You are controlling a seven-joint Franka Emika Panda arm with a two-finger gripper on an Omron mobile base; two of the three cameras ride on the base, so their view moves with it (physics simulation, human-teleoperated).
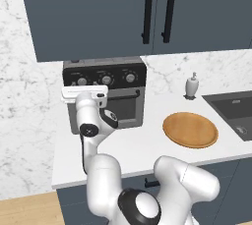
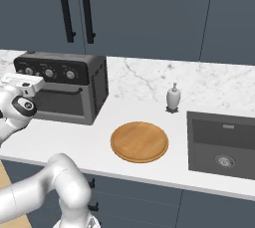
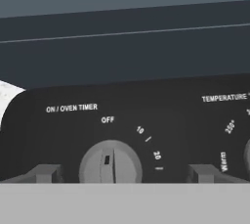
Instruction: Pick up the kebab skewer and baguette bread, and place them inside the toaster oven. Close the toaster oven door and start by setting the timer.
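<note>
The grey toaster oven (image 1: 140, 102) (image 2: 97, 90) stands at the counter's left end, and the toaster oven door (image 1: 126, 107) (image 2: 59, 103) is shut upright. My gripper (image 1: 84, 92) (image 2: 29, 81) (image 3: 124, 173) hovers close in front of the black control panel, open. Its fingertips (image 3: 46, 173) flank the leftmost silver knob (image 3: 111, 163), labelled ON / OVEN TIMER, without touching it. The knob's mark points up at OFF. The kebab skewer and the baguette bread are out of view.
A round wooden plate (image 1: 190, 129) (image 2: 139, 141) lies on the white counter right of the oven. A soap dispenser (image 1: 192, 85) (image 2: 173, 96) stands by the wall, and a dark sink (image 1: 235, 112) (image 2: 223, 142) lies farther right. Dark cabinets hang overhead.
</note>
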